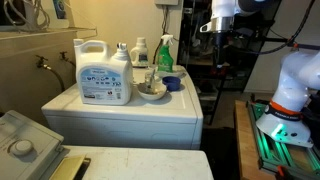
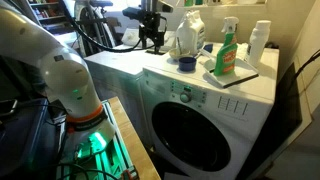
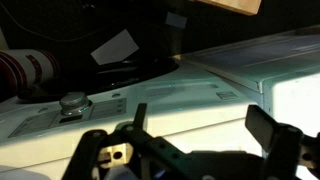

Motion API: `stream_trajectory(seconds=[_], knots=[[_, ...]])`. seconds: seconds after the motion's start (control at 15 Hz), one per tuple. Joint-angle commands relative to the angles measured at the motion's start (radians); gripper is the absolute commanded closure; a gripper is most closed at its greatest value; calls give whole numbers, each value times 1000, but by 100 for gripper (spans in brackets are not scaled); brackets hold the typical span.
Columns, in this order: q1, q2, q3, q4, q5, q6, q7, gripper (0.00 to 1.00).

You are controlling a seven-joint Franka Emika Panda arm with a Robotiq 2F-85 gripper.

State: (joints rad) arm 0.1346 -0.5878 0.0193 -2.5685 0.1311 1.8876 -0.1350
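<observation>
My claw hangs in the air past the edge of the worktop, holding nothing and touching nothing. In the wrist view the claw has its jaws wide apart with only empty space between them. Beyond them lies a pale panel with a round knob.

Of the things on the worktop, the cup is nearest to me. It is small and blue, sits near the edge on my side, and is well apart from my claw. Just beside it is the bowl; I cannot tell whether they touch. The green sprayer stands upright behind them, and the big white jug stands upright farther along.

In both exterior views the cup sits lower than my claw
</observation>
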Motion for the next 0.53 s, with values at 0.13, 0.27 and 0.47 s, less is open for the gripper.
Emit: stream_trajectory(seconds=[0.13,0.27,0.47], knots=[[-6,3,5,2,3,-2,-2,0],[-6,3,5,2,3,-2,-2,0],[-70,14,26,33,-66,93,100,0]])
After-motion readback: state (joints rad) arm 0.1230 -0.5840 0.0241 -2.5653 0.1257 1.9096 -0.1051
